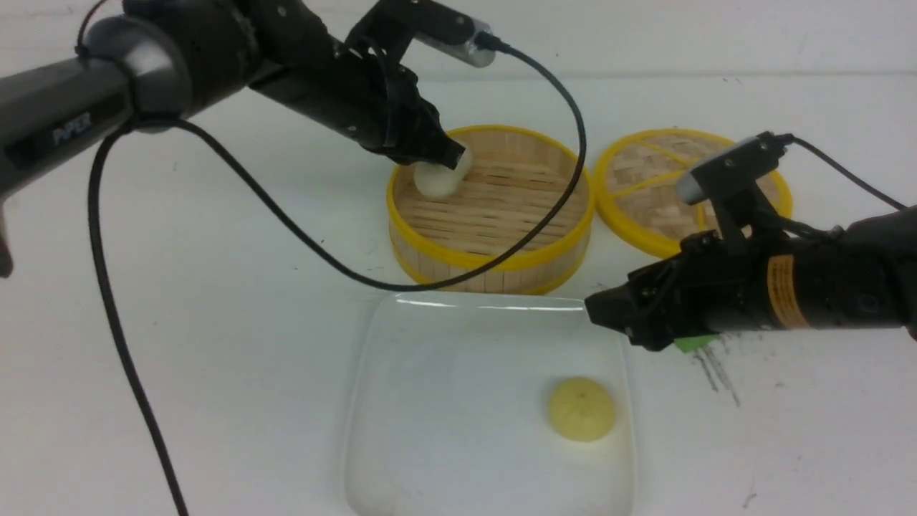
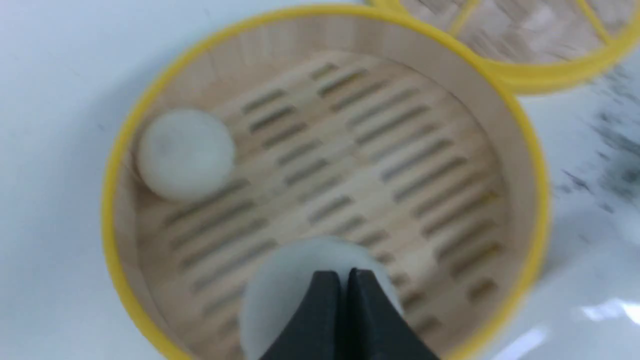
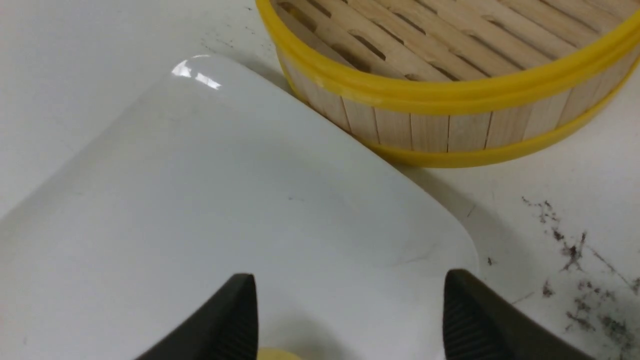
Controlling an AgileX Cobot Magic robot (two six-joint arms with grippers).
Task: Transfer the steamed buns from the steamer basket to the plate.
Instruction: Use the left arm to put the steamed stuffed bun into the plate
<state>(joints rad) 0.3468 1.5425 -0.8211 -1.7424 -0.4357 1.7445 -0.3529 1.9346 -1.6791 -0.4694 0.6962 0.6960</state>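
Low in the frame on the table [image 1: 215, 322], the plate [image 1: 401, 401] holds a yellow bun [image 1: 581, 419], dome up, under the spread-open right fingers [image 3: 475, 320]. Above it, the steamer basket [image 1: 501, 265], lid [image 1: 645, 186] at its right, holds one white bun [image 2: 185, 155]; closed left fingers [image 2: 322, 310] hold another above it.

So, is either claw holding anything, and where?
Right claw open, empty. Left claw shut atop an off-white bun above the steamer basket; it grips the top.

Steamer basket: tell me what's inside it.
The steamer basket holds one off-white bun in plain view; a second bun is held above it by the shut left gripper.
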